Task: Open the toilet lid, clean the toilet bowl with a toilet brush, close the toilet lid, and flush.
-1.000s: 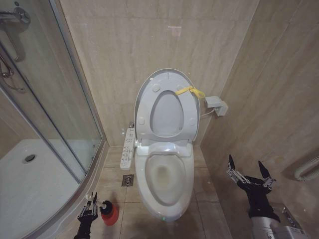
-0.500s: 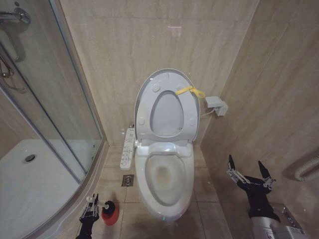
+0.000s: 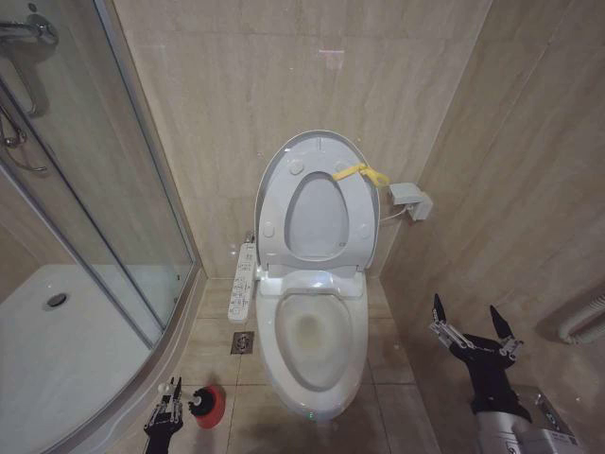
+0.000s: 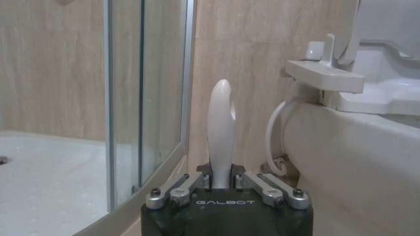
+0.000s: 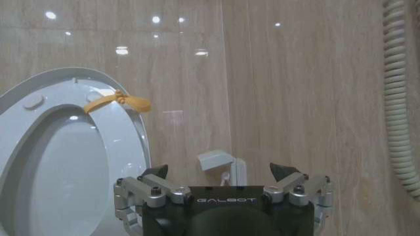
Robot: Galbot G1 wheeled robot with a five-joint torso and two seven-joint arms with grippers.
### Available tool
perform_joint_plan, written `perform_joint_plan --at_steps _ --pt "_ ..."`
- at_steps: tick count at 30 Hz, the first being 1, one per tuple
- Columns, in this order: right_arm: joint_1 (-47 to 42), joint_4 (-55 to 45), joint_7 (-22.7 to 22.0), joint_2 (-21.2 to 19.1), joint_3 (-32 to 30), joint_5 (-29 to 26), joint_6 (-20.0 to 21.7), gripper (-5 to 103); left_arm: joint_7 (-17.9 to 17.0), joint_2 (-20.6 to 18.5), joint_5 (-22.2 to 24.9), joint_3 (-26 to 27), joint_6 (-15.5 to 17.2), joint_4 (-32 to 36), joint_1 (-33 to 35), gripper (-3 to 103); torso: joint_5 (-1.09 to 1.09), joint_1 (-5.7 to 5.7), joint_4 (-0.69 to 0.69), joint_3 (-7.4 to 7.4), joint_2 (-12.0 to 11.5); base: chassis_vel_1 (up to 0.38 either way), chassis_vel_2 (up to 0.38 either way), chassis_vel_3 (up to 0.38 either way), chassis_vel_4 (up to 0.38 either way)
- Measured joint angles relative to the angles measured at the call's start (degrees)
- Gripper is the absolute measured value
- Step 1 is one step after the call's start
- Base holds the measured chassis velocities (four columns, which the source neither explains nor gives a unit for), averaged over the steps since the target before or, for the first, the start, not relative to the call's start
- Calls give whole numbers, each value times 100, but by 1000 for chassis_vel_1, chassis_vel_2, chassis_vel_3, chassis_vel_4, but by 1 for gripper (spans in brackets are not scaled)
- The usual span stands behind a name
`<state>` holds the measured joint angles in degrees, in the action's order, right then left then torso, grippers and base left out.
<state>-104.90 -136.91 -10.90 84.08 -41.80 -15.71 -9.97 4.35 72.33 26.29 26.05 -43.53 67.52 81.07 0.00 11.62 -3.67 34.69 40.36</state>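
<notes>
White plastic handle of the toilet brush [image 4: 221,129] is pinched in the left gripper [image 3: 164,412], which has drawn nearer over the last second and tipped the red cup holder [image 3: 208,405] on the floor left of the toilet bowl [image 3: 315,352]; I judge the brush is being put back after scrubbing. Behind, the toilet lid [image 3: 317,200] stands raised with its yellow strap [image 3: 360,172], while the right gripper [image 3: 472,323] waits spread at the right.

The left gripper [image 4: 222,183] sits at 6 o'clock, its fingers [image 4: 204,178] pinched on the white handle of the toilet brush [image 4: 221,129], which rises straight toward 12 o'clock. At 9 o'clock stands the glass shower door [image 4: 141,93] above the white shower tray [image 4: 46,182]. At 3 o'clock is the toilet bowl [image 4: 357,162], its button panel [image 4: 325,76] jutting out at 2 o'clock, with a white hose [image 4: 274,140] curving down beside it.
</notes>
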Motion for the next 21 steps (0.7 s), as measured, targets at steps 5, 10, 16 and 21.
perform_joint_plan --at_steps 5,10,16,21 --pt "0 -1 0 0 0 0 0 100 90 -23 47 -28 -111 -401 -203 17 0 0 0 0 0 0 0 0 0" --pt "0 -1 -1 0 0 0 0 100 342 -61 165 -130 -303 -1203 -589 17 0 0 0 0 0 0 0 0 0" --pt "0 -1 0 0 0 0 0 100 719 -60 397 -250 -332 -1550 -829 17 1 0 0 0 0 0 0 0 0" --pt "0 -1 0 0 0 0 0 100 861 0 431 -337 -332 -1655 -1063 17 0 0 0 0 0 0 0 0 0"
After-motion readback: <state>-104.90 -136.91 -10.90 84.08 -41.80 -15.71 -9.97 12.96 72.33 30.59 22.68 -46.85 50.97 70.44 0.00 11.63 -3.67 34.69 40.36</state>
